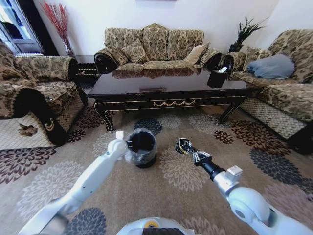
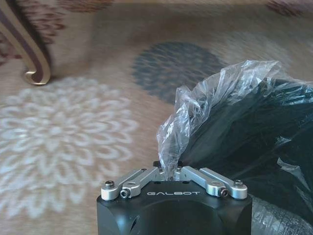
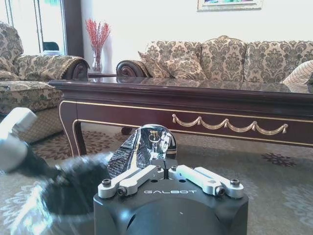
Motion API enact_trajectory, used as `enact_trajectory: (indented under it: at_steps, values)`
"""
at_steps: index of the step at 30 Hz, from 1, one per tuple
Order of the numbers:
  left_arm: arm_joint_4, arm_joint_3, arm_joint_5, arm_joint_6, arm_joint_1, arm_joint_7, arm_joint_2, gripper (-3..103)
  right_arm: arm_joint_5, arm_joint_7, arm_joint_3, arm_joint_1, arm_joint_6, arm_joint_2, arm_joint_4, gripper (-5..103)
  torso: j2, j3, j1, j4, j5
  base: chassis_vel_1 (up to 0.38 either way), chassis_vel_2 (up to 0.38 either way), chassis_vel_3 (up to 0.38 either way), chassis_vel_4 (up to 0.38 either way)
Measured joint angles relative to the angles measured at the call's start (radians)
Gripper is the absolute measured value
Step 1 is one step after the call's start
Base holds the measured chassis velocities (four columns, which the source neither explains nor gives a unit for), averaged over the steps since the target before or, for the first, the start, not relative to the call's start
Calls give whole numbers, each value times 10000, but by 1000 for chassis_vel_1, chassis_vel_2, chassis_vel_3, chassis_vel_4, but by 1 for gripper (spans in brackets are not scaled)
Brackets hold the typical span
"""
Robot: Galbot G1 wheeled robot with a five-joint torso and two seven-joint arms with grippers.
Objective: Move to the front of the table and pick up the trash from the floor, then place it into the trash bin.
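Note:
The black trash bin (image 1: 142,147) with its clear bag stands on the patterned carpet floor (image 1: 274,161) in front of the dark glossy table (image 1: 166,84). My left gripper (image 1: 129,145) is at the bin's rim. In the left wrist view the left gripper (image 2: 168,171) is shut on the crinkly bag liner (image 2: 195,112). My right gripper (image 1: 186,148) hovers just right of the bin, shut on a piece of trash, a small dark shiny wrapper (image 1: 181,143). From the right wrist camera, the wrapper (image 3: 146,147) sticks up from the shut right gripper (image 3: 164,169), with the bin (image 3: 73,188) close beside it.
Patterned sofas ring the table: one behind it (image 1: 154,46), one on the left (image 1: 34,93), one on the right (image 1: 288,88). A black tissue box (image 1: 216,77) sits on the table's right end. Open carpet lies around the bin.

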Motion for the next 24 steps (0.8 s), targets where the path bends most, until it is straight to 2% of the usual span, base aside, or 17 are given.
enact_trajectory:
  at_steps: [3, 10, 14, 17, 23, 24]
  values:
    - [37, 718, -5, 39, -244, -167, -475, 3, 48, 15, -421, 502, -31, -4, -159, 0, -1, 0, 0, -4, -1, 0, 0, 0, 0]
    - [-133, 1489, -84, 77, -420, -451, -1155, 3, -7, 17, -1124, 1021, -70, 82, -502, 0, 0, 0, 0, 1, -3, 0, 0, 0, 0]
    - [160, 1984, -67, 119, -635, -486, -1865, 3, -239, -53, -1423, 1045, -113, 292, -706, 0, 0, -1, 0, -2, -2, 0, 0, 0, 0]
    - [221, 2173, -33, 122, -722, -480, -2062, 3, -307, -66, -1476, 1079, -118, 325, -786, 0, 0, 0, 0, -7, -3, 0, 0, 0, 0]
    - [195, 2557, -68, 149, -796, -531, -2286, 3, -318, -27, -1474, 1157, -146, 401, -1001, -3, 0, -1, 0, 0, -2, 0, 0, 0, 0]
    - [181, 2593, -79, 148, -799, -547, -2315, 3, -359, 27, -1484, 1181, -153, 437, -1068, 1, 0, -1, 0, 1, -2, 0, 0, 0, 0]
